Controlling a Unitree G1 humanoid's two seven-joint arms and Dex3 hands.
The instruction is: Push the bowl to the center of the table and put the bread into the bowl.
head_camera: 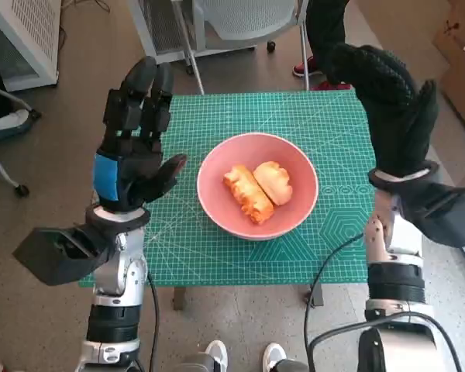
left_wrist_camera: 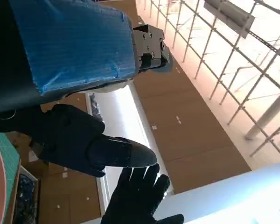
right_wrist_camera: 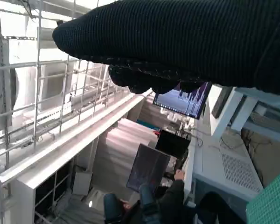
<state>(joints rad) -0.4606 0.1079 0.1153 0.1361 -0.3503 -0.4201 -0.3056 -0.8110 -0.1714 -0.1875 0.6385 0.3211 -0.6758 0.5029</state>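
A pink bowl [head_camera: 257, 186] sits near the middle of the green cutting mat [head_camera: 217, 248] on the table. Two golden pieces of bread [head_camera: 248, 194] [head_camera: 273, 182] lie side by side inside it. My left hand [head_camera: 133, 139] is raised at the mat's left edge, fingers pointing up and apart, holding nothing. My right hand [head_camera: 391, 108] is raised over the mat's right edge, fingers up, empty. In the left wrist view my left hand [left_wrist_camera: 70, 70] fills the frame, with the gloved right hand [left_wrist_camera: 140, 196] beyond it. The glove [right_wrist_camera: 186, 42] spans the right wrist view.
A grey chair [head_camera: 240, 19] stands behind the table. A person's leg and red shoe [head_camera: 314, 62] show at the far edge. White shoes [head_camera: 244, 356] show below the near edge. In the right wrist view a person [right_wrist_camera: 168, 200] sits by a laptop [right_wrist_camera: 149, 170].
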